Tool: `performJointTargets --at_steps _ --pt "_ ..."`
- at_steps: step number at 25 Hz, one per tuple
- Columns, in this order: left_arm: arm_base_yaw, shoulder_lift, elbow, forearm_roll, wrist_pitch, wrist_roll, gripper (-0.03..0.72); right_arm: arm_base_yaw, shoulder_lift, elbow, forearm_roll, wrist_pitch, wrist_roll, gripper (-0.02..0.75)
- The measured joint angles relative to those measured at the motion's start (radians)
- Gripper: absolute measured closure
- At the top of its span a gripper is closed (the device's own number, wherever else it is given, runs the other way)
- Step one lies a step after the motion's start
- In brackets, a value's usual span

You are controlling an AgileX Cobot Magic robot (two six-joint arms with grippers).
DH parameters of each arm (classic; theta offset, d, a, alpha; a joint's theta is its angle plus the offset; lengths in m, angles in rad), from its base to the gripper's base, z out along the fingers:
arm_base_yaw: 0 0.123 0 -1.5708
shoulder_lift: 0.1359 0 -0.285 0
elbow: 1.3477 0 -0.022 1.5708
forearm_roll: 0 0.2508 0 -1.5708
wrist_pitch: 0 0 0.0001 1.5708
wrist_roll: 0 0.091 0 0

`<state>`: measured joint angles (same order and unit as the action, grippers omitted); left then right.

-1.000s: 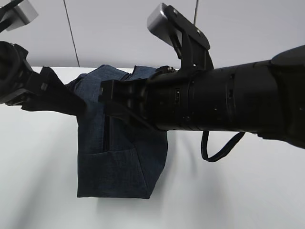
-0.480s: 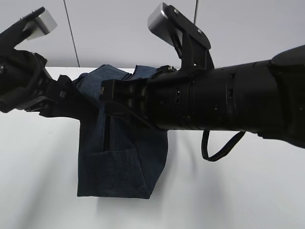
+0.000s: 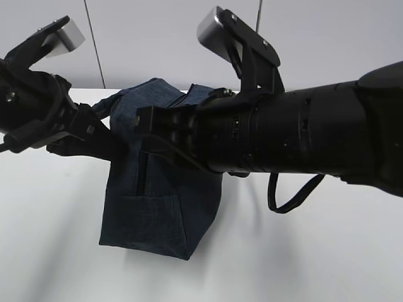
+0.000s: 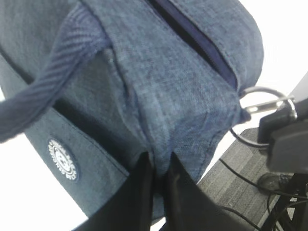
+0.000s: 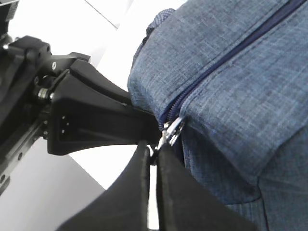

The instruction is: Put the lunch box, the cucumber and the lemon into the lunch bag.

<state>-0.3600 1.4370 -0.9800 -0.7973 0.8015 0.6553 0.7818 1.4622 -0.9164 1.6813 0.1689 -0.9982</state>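
I am only at the opening step: the lunch bag (image 3: 157, 189) is zipped and nothing is packed; lunch box, cucumber and lemon are out of view. My left end effector (image 4: 158, 166) pinches a fold of its end fabric, my right end effector (image 5: 153, 154) is clamped on the silver ring pull (image 5: 172, 131). The bag, dark navy and boxy, stands on the white desk (image 3: 327, 264), its handle (image 3: 289, 195) a blue fabric strap.

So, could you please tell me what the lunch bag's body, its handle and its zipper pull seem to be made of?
The lunch bag body looks like woven fabric, matte heathered blue like denim, with visible weave and soft creases. Its handle seems to be webbing strap: a ribbed herringbone pattern shows. The zipper pull, pinched in the right pincer, looks like polished metal, silvery and shiny.
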Motion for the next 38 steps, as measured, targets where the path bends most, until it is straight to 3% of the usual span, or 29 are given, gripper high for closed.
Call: performJointTargets --at_steps 10,38 --pt "-0.036 0.0 0.011 0.038 -0.021 0.001 0.692 0.0 0.0 0.0 0.0 0.002 0.0 0.737" --pt "-0.043 -0.009 0.067 0.028 -0.09 0.002 0.692 -0.012 0.008 -0.028 0.008 -0.016 -0.01 0.737"
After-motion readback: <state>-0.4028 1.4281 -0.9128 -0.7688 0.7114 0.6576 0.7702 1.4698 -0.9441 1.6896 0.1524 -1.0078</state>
